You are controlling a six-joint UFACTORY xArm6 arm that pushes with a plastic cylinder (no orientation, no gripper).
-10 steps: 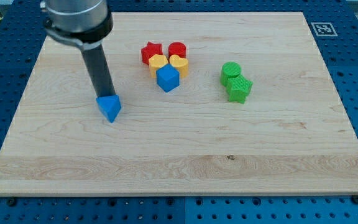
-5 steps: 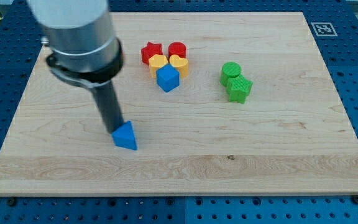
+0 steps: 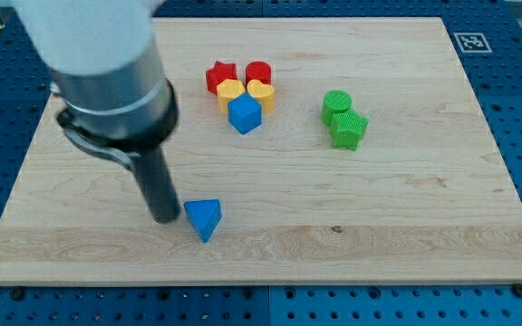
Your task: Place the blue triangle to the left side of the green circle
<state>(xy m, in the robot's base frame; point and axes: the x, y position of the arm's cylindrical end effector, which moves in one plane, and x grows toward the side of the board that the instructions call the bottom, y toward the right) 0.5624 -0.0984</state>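
The blue triangle point(image 3: 204, 218) lies on the wooden board point(image 3: 406, 208), low and left of centre. My tip point(image 3: 165, 217) stands just to its left, touching or nearly touching it. The green circle point(image 3: 337, 104) sits right of centre, far up and to the right of the triangle. A green star-like block point(image 3: 349, 130) touches the circle on its lower right.
A cluster sits at the top centre: a red star point(image 3: 220, 75), a red cylinder point(image 3: 258, 72), a yellow block point(image 3: 230, 90), a yellow heart point(image 3: 261, 92) and a blue cube point(image 3: 245, 114). A marker tag point(image 3: 471, 42) is at the board's top right corner.
My tip has moved down and a little right, pushing the blue triangle down and right across the board. The triangle has also turned. The other blocks have not moved.
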